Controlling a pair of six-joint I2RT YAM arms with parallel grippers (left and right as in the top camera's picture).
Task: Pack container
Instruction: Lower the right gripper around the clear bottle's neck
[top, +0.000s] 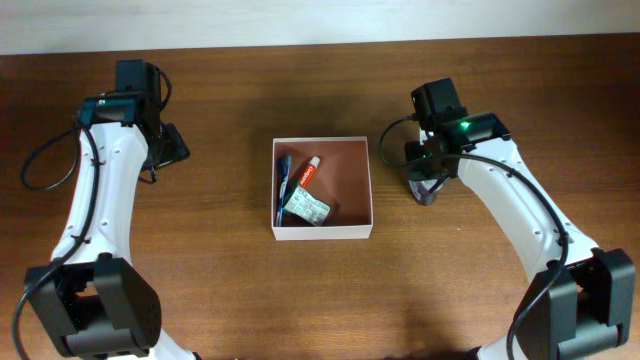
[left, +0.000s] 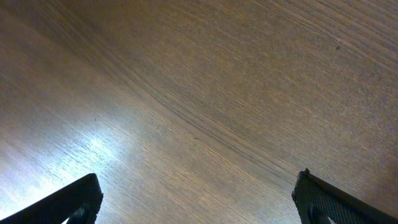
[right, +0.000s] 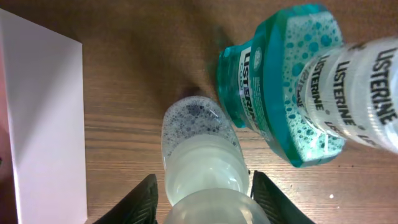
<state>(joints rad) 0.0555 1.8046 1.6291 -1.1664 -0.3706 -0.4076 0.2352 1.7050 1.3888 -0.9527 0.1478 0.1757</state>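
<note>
Seen from above, a wooden table (top: 220, 290) has a robot arm at each side. The container (top: 322, 234), a square shallow box with white walls and a reddish-brown inside, sits open at the middle of the table, between the two arms. In its left half lie a white and red toothpaste tube (top: 307, 173), a slim blue item (top: 284, 172) beside the tube, and a pale packet (top: 305, 208) nearer the front. The left gripper (left: 196, 199) is far left, well apart from the container; its jaws stand wide over bare wood and hold nothing. The right gripper (right: 205, 199) is just right of the container, whose white wall shows at the left edge of the right wrist view. Its jaws are partly closed, one on each side of a small clear bottle (right: 202, 149) with foamy liquid inside; whether they press on it cannot be told. A teal mouthwash bottle (right: 280, 87) with a clear printed cap stands just right of the clear bottle.
</note>
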